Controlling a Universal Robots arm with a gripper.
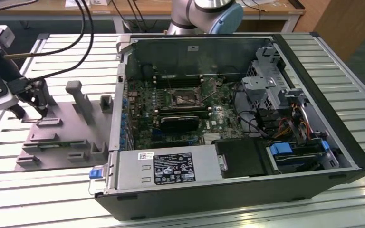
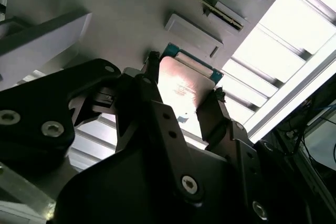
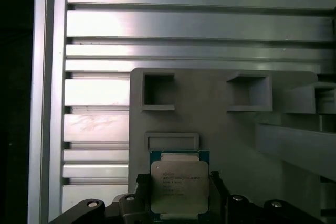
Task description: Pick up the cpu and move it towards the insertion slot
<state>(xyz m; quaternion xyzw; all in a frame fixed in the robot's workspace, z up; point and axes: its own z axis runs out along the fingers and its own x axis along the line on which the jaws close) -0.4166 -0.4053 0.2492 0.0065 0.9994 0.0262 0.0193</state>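
The black two-fingered tool (image 2: 184, 82) was closed on two opposite edges of the small square silvery-topped cpu (image 3: 179, 181), over the grey plastic tray (image 1: 55, 142) on the slatted metal counter (image 1: 5, 190). The square black insertion slot (image 1: 186, 98) was well apart, inside the open computer case (image 1: 334, 142).

Open air lies above the end effector (image 1: 33, 113), whose fingers press the edges of the cpu (image 3: 179, 184). Between it and the computer case (image 1: 233, 190), toward the exterior view's right, stand the grey tray's (image 1: 55, 153) tall post (image 1: 80, 102) and a shorter post (image 1: 106, 102). Past them rises the case's side wall (image 1: 115, 118). Farther off inside, the insertion slot (image 1: 184, 96) is open from above, hemmed in by memory slots (image 1: 177, 76) and a black block (image 1: 177, 122). Cables (image 1: 74, 42) loop above the end effector. Away from the case, the slatted tabletop (image 1: 5, 190) gives flat room.
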